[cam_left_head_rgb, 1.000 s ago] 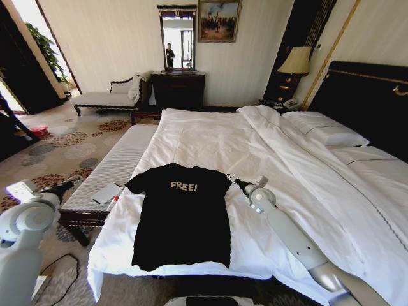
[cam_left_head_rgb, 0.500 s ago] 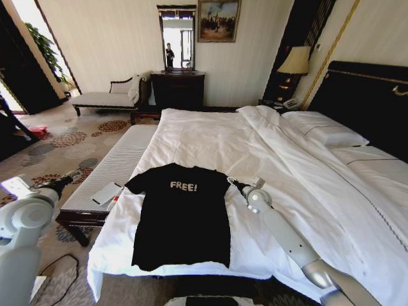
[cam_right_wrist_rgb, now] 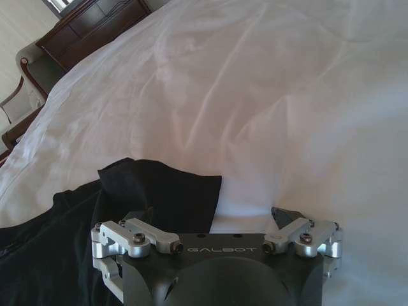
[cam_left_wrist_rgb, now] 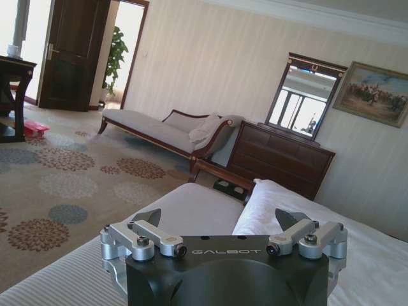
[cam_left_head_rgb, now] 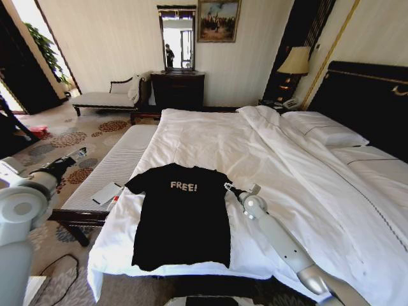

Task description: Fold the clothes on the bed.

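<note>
T-shirt (cam_left_head_rgb: 182, 213): flat on the bed's (cam_left_head_rgb: 268, 146) near edge.
Right gripper (cam_left_head_rgb: 236, 189): fingers wide, at the shirt's right sleeve.
Left gripper (cam_left_head_rgb: 75, 155): fingers wide, raised far left.

Black T-shirt (cam_left_head_rgb: 182, 217) with white lettering, white duvet (cam_left_head_rgb: 268, 159), possibly floral-medallion carpet (cam_left_head_rgb: 70, 143)

The bed (cam_left_head_rgb: 357, 83) — white duvet (cam_left_head_rgb: 255, 146), pillows (cam_left_head_rgb: 325, 131) — carries a black T-shirt (cam_left_head_rgb: 182, 217) spread flat.

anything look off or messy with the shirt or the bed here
Nothing stands out. The black T-shirt lies flat and face up on the bed, sleeves spread, lettering readable. The right gripper, open, sits at its sleeve; the left gripper, open, hangs over the bench.
</note>
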{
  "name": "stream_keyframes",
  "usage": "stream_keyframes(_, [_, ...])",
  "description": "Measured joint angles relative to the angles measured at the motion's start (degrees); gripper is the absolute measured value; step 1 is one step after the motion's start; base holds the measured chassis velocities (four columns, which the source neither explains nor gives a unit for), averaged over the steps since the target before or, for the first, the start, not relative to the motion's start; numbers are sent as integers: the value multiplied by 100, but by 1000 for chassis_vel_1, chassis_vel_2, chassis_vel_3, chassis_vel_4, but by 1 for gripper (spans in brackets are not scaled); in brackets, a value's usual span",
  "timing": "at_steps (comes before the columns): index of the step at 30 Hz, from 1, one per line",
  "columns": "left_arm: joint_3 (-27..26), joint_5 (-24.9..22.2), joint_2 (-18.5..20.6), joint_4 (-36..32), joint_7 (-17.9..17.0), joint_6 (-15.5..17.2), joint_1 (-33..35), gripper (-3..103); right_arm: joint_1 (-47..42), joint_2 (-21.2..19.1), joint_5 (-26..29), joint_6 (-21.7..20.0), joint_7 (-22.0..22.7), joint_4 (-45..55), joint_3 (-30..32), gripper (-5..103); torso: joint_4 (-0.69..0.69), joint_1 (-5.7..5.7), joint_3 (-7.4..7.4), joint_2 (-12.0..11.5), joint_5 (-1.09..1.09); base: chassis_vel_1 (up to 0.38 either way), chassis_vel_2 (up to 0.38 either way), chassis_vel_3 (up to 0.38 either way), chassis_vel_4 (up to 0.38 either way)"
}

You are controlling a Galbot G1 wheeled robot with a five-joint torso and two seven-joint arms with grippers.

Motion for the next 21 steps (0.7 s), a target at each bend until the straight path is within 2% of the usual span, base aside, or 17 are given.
stream_keyframes(12, [37,40,-77,17,-52,34,8,100,250,250,-59,179,-95,-356,1,102,1,0,0,0,0,0,0,0,0])
stream_keyframes(15, [23,42,-57,34,-59,35,1,100,250,249,-108,259,-154,-433,18,92,-1,0,0,0,0,0,0,0,0])
stream_keyframes(16, [23,42,-57,34,-59,35,1,100,250,249,-108,259,-154,-433,18,92,-1,0,0,0,0,0,0,0,0])
stream_keyframes(19, [5,19,-13,53,-67,36,-61,100,242,193,-108,270,-186,-476,53,77,-1,0,0,0,0,0,0,0,0])
stream_keyframes(21, [2,8,-1,57,-68,36,-74,100,235,188,-112,270,-195,-486,55,77,-2,0,1,0,0,0,0,0,0])
